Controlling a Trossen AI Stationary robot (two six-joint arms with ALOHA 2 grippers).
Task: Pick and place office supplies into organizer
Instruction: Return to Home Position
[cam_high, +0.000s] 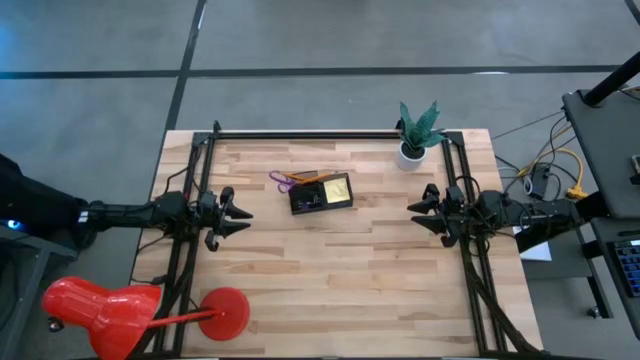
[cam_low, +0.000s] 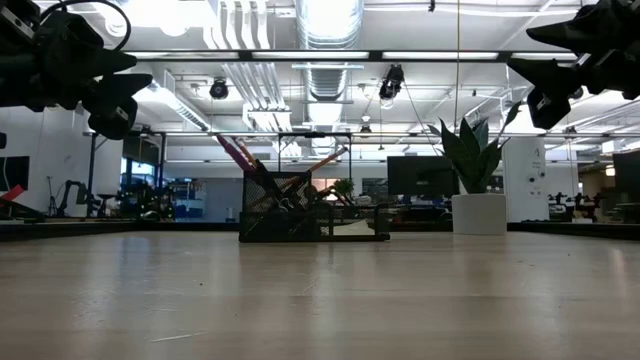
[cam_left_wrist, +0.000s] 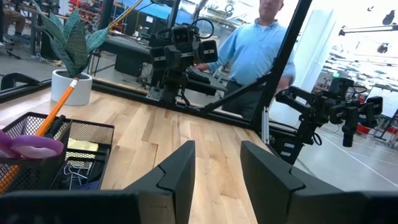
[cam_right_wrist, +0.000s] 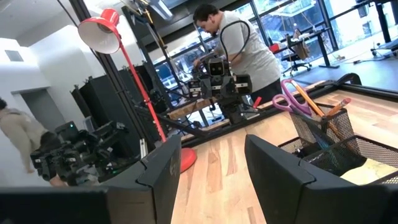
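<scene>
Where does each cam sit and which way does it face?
High: overhead, straight down on the table; left gripper and right gripper flank the organizer, apart from it.
Low: table height, level toward the organizer and plant; both grippers hang at the top corners.
Left wrist: past its own open jaws, across toward the right arm and a person.
Right wrist: past its own open jaws, toward the left arm and red lamp.
Shared: all four see the organizer; the wrist views face each other.

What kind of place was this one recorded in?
Probably an open-plan robotics lab or workshop: exposed ceiling ducts, another robot arm beyond the wooden table, and monitors behind.
</scene>
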